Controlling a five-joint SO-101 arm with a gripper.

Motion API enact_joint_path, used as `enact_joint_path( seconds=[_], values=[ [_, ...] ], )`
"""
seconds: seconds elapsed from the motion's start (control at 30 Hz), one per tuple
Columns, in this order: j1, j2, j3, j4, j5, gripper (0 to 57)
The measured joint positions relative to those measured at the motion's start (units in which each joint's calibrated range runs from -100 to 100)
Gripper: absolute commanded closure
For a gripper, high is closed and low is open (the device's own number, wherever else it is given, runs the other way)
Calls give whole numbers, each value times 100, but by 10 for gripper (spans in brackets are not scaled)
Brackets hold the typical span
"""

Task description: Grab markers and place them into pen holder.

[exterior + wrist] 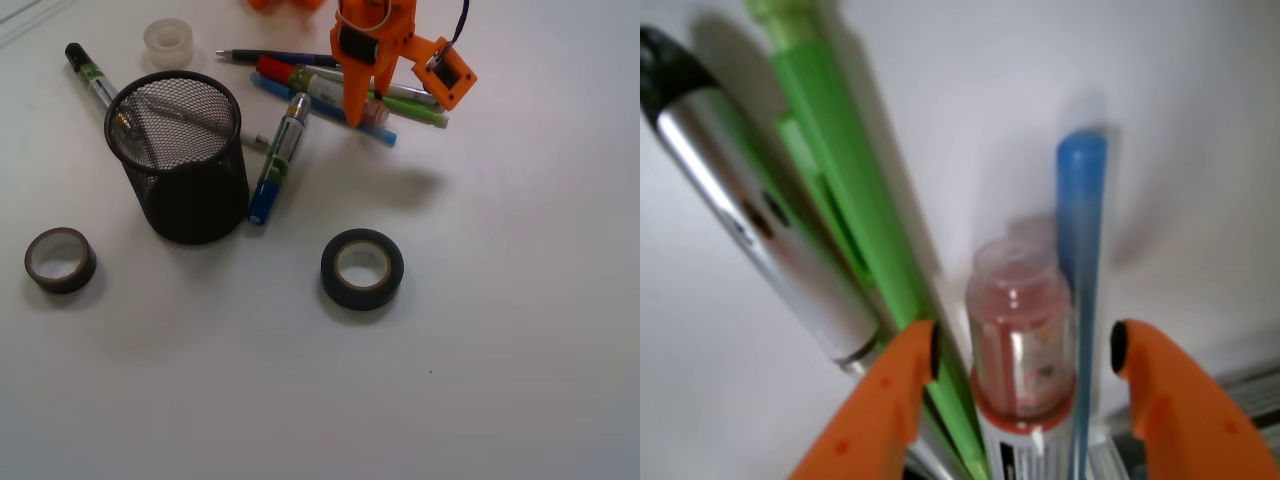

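Wrist view shows you the spread gripper (1025, 360) straddling the red marker (1021, 330), its barrel running lengthwise between the jaws.

The orange hand (362, 108) points down at the table, its two fingers (895, 400) parted.

Three markers (275, 160) lie flat — mesh pen holder (180, 160) upright, empty.
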Motion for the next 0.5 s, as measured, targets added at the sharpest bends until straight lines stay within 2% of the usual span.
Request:
enact_joint_path(
  seconds=[0.2,0.4,0.5],
  values=[
    [0,44,144,-371,0,486],
    [15,44,171,-406,15,510],
    [15,44,171,-406,10,544]
  ],
)
